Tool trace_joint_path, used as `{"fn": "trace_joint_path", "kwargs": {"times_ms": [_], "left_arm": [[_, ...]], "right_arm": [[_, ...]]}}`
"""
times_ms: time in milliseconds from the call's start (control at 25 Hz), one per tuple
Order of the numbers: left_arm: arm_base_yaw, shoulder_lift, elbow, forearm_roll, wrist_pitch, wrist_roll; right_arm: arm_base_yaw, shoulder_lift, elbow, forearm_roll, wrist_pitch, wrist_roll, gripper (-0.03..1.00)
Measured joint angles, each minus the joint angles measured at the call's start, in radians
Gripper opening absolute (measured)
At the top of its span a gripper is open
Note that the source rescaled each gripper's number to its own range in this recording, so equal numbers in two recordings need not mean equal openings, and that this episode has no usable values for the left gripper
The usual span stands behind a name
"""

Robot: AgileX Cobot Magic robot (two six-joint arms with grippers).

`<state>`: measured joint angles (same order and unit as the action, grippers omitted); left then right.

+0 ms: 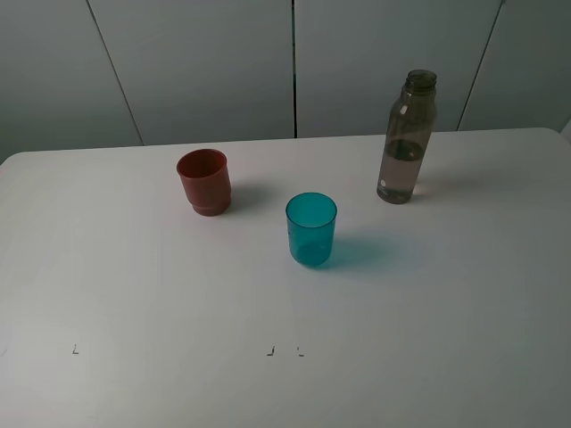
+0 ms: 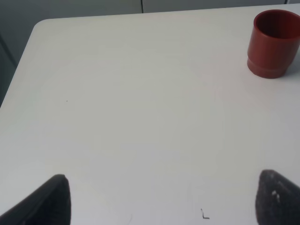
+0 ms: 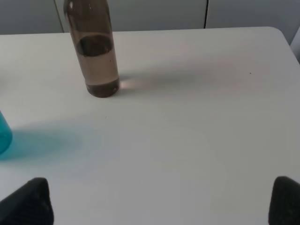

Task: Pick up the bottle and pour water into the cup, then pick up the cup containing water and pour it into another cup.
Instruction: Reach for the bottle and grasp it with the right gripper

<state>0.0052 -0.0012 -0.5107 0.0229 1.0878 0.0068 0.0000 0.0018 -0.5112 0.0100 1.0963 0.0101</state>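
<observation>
- Item 1, table (image 1: 134,285): white, rounded corners, grey wall panels (image 1: 205,62) behind; we note small dark corner marks (image 1: 269,352) on its near part.
- Item 2, bottle (image 1: 406,143): tall, smoky grey-brown, see-through; stands upright on the far right part of the table; partly filled with liquid; the right wrist view shows it (image 3: 96,51) ahead of that arm, untouched.
- Item 3, teal cup (image 1: 311,230): translucent tumbler, upright, mouth up; near the table's middle, nearer the high camera than the other two vessels; well apart from the bottle on its right; we cannot tell whether it holds any water; only a sliver of it (image 3: 3,133) shows at the edge of the right wrist view, with a teal-tinted shadow beside it.
- Item 4, red-brown cup (image 1: 204,182): opaque, stepped narrower base, upright; left of the teal cup and farther back, apart from it; we see it (image 2: 274,42) in the left wrist view too, well ahead of the fingers.
- Item 5, left gripper (image 2: 164,199): released; dark fingers (image 2: 51,201) spread wide over bare tabletop; grasping no item.
- Item 6, right gripper (image 3: 157,200): likewise released; fingers (image 3: 28,201) wide apart over bare tabletop, well short of the bottle.
</observation>
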Motion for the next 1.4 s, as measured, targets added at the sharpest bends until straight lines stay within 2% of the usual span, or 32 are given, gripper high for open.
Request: {"fn": "trace_joint_path", "kwargs": {"times_ms": [1400], "left_arm": [[0.000,0.000,0.000,0.000,0.000,0.000]], "right_arm": [[0.000,0.000,0.000,0.000,0.000,0.000,1.00]]}}
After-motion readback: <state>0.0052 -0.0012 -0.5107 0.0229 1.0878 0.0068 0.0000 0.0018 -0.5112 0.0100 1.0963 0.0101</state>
